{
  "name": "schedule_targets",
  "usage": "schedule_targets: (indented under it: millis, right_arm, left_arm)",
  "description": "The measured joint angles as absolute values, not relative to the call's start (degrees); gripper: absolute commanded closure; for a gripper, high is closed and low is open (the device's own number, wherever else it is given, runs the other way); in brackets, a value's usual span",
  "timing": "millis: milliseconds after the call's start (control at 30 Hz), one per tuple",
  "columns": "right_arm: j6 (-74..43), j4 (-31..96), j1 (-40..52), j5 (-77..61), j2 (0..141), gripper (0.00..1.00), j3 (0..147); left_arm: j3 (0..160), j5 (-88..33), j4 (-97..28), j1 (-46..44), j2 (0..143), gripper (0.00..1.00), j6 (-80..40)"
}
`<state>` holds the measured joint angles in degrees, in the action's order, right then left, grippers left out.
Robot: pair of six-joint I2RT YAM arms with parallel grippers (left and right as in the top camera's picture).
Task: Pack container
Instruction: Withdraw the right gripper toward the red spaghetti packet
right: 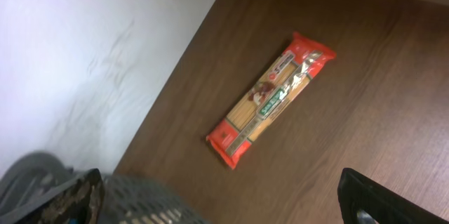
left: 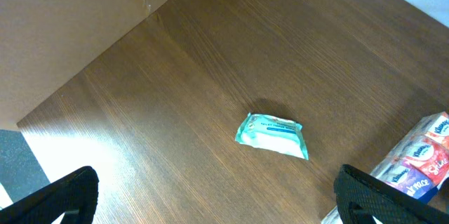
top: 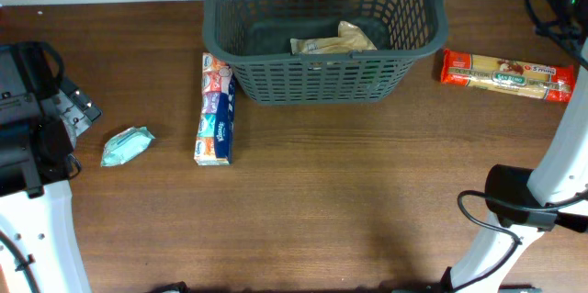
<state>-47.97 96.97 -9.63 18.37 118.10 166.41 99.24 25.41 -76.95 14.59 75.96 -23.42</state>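
Note:
The dark grey container (top: 322,82) stands at the back middle of the table, with a tan packet (top: 335,40) on its floor. Its rim also shows in the right wrist view (right: 140,206). A red spaghetti pack (top: 508,74) lies to its right and shows in the right wrist view (right: 270,97). A stack of tissue packs (top: 216,109) lies by its left corner. A teal wipes pack (top: 127,146) lies further left and shows in the left wrist view (left: 272,135). My left gripper (left: 217,196) is open and empty above the table near the wipes. My right gripper (right: 224,199) is open and empty, high over the back right.
The tissue packs also show at the right edge of the left wrist view (left: 421,164). A white wall (right: 84,48) runs behind the table's back edge. The right arm's base and cable (top: 514,210) stand at the front right.

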Motion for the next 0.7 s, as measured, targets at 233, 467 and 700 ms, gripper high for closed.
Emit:
schedule_targets:
  millis: [233, 467, 700]
  right_arm:
    - [-51.94, 96.84, -9.63, 19.05, 119.37, 0.01, 166.25]
    - [-55.90, 96.95, -10.02, 21.98, 129.62, 0.01, 166.25]
    - [-56.84, 96.97, -13.82, 11.68, 142.39, 0.01, 165.40]
  left_arm:
    - [99.24, 25.41, -76.95, 14.59, 75.96, 0.01, -23.42]
    - [99.24, 25.41, -76.95, 14.59, 75.96, 0.01, -23.42]
    - [99.24, 25.41, -76.95, 14.59, 75.96, 0.01, -23.42]
